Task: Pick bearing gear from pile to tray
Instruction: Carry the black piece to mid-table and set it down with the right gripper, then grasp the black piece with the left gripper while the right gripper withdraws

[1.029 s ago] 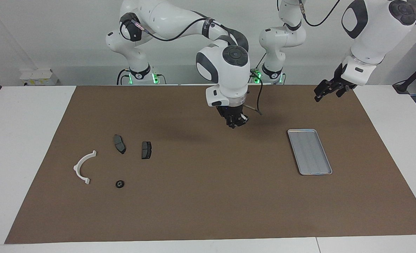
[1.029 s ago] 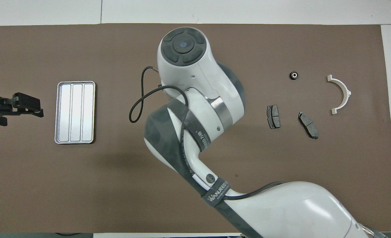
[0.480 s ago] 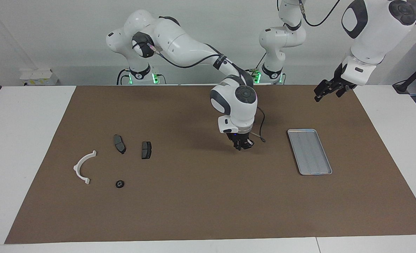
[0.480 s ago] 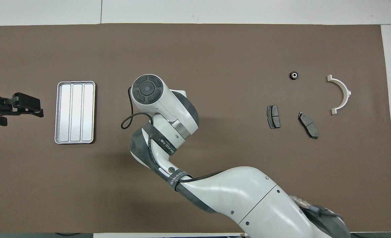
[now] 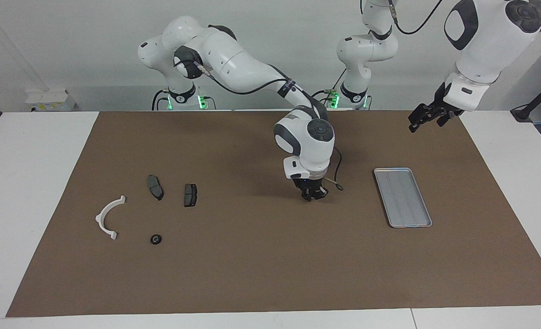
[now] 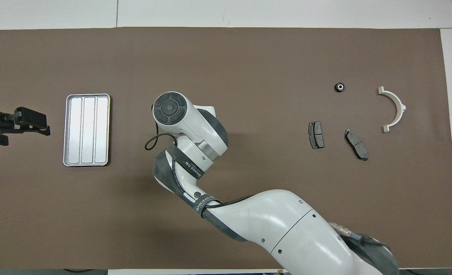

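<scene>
You have nothing in the tray [image 5: 403, 196] yet: one black bearing ring [image 5: 156, 239] lies low in the facing frame beside the white bracket [image 5: 108, 218], the right gripper [image 5: 313, 195] hangs mid-frame short of the tray, its fingers' state impossible to tell, and the left gripper [image 5: 428, 118] waits at the top of the frame, fingers apart.

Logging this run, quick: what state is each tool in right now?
Left tool: open, empty, over the mat's edge near the tray.
Right tool: low over the mat's middle; open or shut and any load cannot be told.

Brown mat [image 5: 252, 265] on white table [image 5: 32, 183]
</scene>
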Controlling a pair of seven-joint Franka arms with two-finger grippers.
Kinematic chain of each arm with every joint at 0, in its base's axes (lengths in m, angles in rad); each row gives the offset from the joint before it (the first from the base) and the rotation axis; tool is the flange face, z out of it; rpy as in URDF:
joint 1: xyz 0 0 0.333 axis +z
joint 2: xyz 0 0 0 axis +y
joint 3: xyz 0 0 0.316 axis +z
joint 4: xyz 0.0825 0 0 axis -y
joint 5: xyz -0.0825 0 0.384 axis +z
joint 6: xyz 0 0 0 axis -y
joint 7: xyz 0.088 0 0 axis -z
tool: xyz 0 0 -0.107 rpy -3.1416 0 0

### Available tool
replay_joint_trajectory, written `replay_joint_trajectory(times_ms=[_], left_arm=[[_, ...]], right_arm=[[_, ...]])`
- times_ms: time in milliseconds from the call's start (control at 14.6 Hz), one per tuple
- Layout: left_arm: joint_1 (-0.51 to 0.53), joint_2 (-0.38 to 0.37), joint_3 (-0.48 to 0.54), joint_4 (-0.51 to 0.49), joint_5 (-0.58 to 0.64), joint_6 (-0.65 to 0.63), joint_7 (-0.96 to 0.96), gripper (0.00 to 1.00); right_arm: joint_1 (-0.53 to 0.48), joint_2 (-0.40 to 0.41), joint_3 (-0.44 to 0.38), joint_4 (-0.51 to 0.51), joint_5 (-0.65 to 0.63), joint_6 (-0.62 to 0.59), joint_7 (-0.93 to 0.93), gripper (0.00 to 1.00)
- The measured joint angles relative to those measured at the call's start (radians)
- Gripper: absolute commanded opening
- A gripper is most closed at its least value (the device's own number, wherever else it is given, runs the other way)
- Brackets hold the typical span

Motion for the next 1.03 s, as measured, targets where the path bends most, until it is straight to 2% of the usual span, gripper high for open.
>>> replay_joint_trajectory(times_ms=[274,412,549,755,892,1029], left_arm=[[0.0,0.0,0.0,-0.002,0.0,-0.003,-0.003,1.0],[-0.011,-0.001,-0.003,-0.019,-0.003,0.052,-0.06,1.0],[-0.069,0.001,-0.009,-0.063,-0.004,0.134,-0.193,1.0],[-0.172,0.044,-0.017,-0.13,-0.004,0.248,-0.324,1.0],[-0.243,0.118,-0.019,-0.149,-0.004,0.355,-0.438,1.0],[-0.316,0.21,-0.021,-0.148,-0.006,0.466,-0.546,1.0]], right_arm=[[-0.006,0.0,-0.007,0.015,-0.001,-0.095,0.0,1.0],[-0.031,-0.009,-0.011,0.061,-0.001,-0.164,0.0,1.0],[-0.104,-0.05,0.012,0.111,-0.001,-0.246,-0.065,1.0],[-0.282,-0.168,0.067,0.136,-0.002,-0.381,-0.366,1.0],[-0.395,-0.234,0.08,0.13,-0.002,-0.439,-0.624,1.0],[-0.49,-0.267,0.08,0.096,-0.003,-0.452,-0.856,1.0]])
